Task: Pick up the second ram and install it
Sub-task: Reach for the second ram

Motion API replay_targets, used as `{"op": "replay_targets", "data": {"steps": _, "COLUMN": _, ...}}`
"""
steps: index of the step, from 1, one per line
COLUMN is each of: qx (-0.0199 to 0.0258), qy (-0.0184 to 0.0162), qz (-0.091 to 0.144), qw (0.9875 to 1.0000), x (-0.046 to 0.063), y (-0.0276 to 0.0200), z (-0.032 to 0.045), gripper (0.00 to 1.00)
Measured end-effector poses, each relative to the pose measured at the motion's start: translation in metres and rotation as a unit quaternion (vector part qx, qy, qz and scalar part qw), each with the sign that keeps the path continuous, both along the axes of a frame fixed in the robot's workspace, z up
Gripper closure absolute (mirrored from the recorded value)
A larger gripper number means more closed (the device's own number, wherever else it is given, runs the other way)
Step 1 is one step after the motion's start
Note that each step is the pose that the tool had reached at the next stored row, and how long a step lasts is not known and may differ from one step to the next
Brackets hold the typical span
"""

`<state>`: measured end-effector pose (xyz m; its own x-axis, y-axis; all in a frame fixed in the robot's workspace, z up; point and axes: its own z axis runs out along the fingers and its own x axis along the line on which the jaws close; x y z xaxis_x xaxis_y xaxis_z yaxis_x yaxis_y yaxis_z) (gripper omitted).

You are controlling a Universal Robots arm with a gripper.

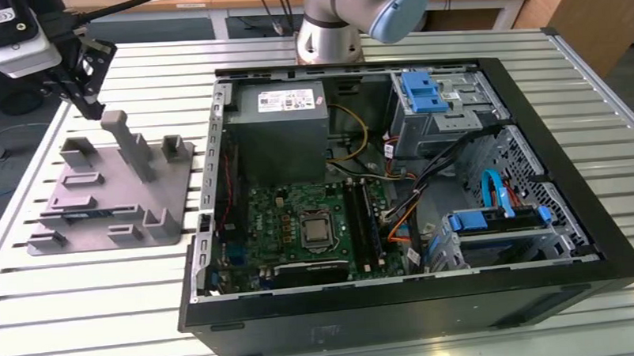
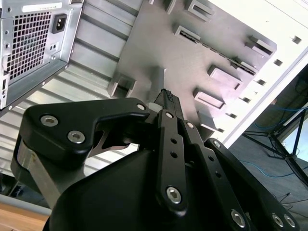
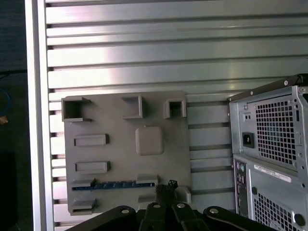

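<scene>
One thin blue ram stick (image 3: 113, 185) sits unpicked in its grey plastic holder (image 3: 120, 161); we see the black claw (image 3: 166, 186) closed above

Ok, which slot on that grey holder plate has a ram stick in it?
The slot spanned by the second ram, a blue strip edge-on between two low blocks near one edge of the holder plate. Every other pocket looks bare grey.

A slatted metal table (image 1: 110, 312) spans the scene under bright light. Beyond its far edge stands a pale wooden desk (image 1: 237, 0) on white legs. A brown wooden panel (image 1: 596, 18) rises at the exterior view's far right, and dark floor (image 1: 5, 161) shows at its left.
</scene>
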<state>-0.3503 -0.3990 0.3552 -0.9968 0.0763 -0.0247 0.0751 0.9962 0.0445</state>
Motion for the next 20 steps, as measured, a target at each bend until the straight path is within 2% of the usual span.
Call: {"op": "replay_targets", "data": {"steps": 20, "qx": 0.0000, "qy": 0.0000, "qz": 0.000, "qw": 1.0000, "x": -0.011, "y": -0.0013, "z": -0.0112, "gripper": 0.90}}
